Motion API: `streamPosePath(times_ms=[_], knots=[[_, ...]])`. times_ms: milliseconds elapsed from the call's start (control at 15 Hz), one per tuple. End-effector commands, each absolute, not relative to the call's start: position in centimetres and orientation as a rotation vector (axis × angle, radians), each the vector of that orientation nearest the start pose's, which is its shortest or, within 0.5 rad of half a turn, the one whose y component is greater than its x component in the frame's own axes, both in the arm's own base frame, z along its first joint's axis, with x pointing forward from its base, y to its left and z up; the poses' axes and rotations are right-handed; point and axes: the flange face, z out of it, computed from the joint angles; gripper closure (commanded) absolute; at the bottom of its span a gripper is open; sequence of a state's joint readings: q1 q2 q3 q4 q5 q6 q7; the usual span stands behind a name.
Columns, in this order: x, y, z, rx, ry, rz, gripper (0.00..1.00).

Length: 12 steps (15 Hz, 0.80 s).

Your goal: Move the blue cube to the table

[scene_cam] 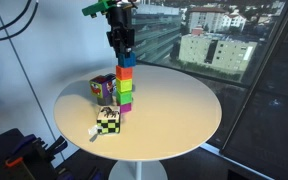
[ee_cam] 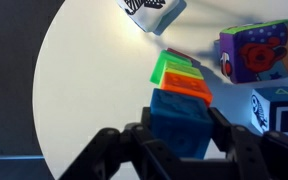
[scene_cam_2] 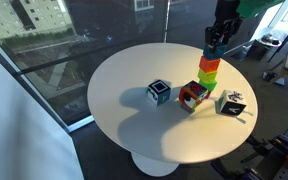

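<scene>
Nearest the wrist camera, the gripper [ee_cam: 181,135] hangs straight down over a column of cubes. Its two dark fingers [ee_cam: 134,145] sit against opposite side faces of the blue cube [ee_cam: 179,112]. The jaws are narrowed to the cube's width with no gap visible on either side, so I judge the cube clamped. The blue cube is the top member of the stack [scene_cam: 125,85] and appears seated on an orange cube [ee_cam: 189,88]. It therefore lies directly below the wrist, centred between the fingers, and being a cube it offers no long axis to favour. The counter [scene_cam: 174,110] lies well below it. Bare cream surface shows on the side of the stack away from the chequered cube [scene_cam: 107,122] and the picture-faced block [ee_cam: 254,50]. Judgement: the coming move turns on a clean vertical lift clear of the orange cube before any sideways travel.
</scene>
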State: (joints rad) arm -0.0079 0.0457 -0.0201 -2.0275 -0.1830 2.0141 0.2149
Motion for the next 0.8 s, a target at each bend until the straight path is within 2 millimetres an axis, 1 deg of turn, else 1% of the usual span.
streamPosePath(times_ms=[0,400,733], knots=[[56.3,-3.5,43.4,-3.284,0.345,0.02,0.67],[57.8,-4.5,43.9,-3.272,0.462,-0.055,0.67],[58.4,-4.8,43.5,-3.265,0.521,-0.072,0.67]])
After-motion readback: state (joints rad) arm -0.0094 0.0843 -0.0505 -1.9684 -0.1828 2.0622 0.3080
